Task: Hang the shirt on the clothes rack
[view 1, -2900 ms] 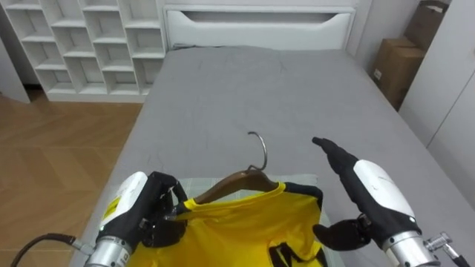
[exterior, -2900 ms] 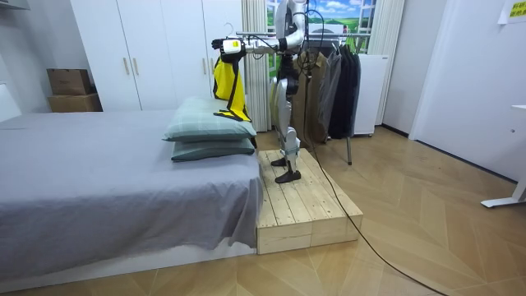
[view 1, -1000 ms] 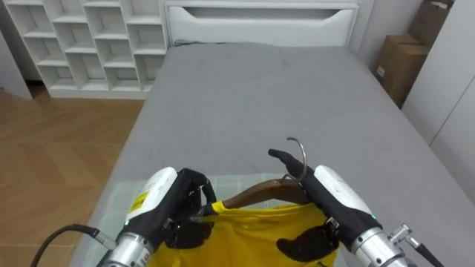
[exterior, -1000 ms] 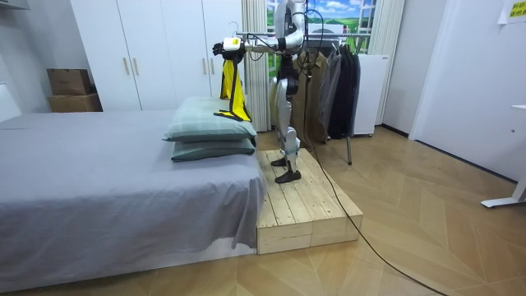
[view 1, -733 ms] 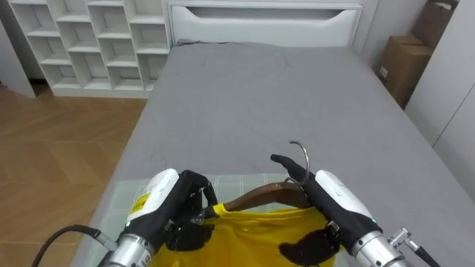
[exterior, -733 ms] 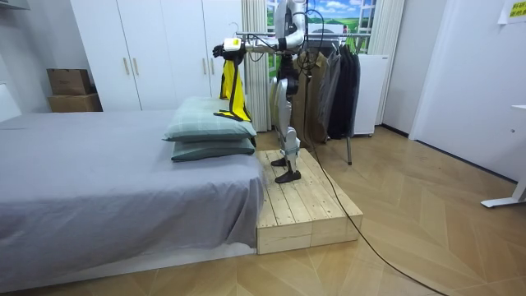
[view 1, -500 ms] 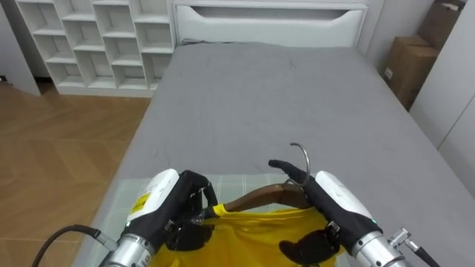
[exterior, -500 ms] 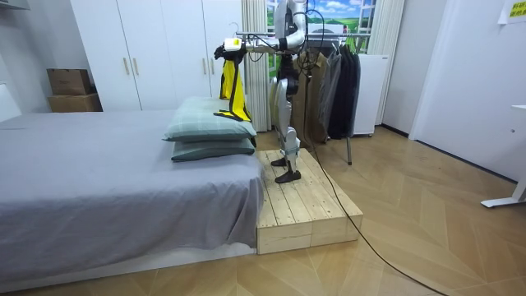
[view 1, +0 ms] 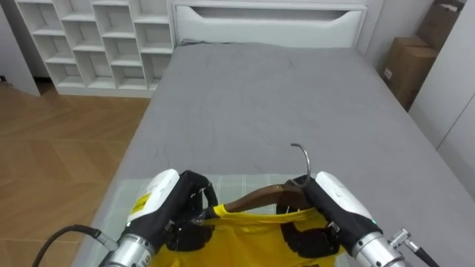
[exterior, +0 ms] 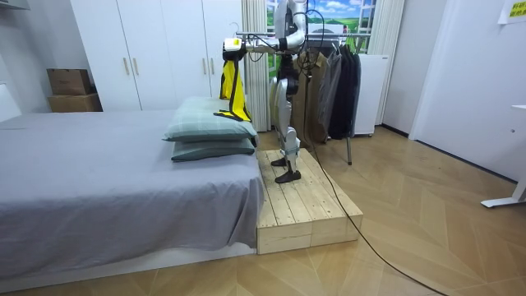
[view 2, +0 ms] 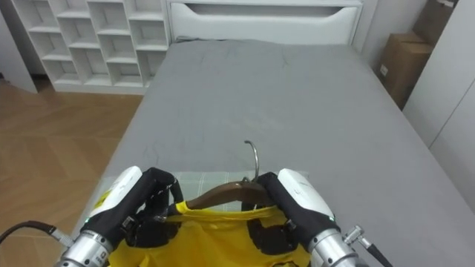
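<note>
Left hand (view 1: 167, 211) at 7 o'clock, fingers curled round the end of the wooden hanger (view 1: 256, 199). Right hand (view 1: 334, 208) at 5, clenched on it beside the hook. Yellow shirt (view 1: 237, 231) drapes between them. Checked pillow (view 1: 230, 182) below. Grey bed (view 1: 282, 96) beyond; white shelves (view 1: 89, 37) at 11, cardboard box (view 1: 404, 63) at 2.

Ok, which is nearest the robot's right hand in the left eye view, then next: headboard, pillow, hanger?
1. The hanger, held in the right hand.
2. The pillow, just below.
3. The headboard, far ahead.
</note>
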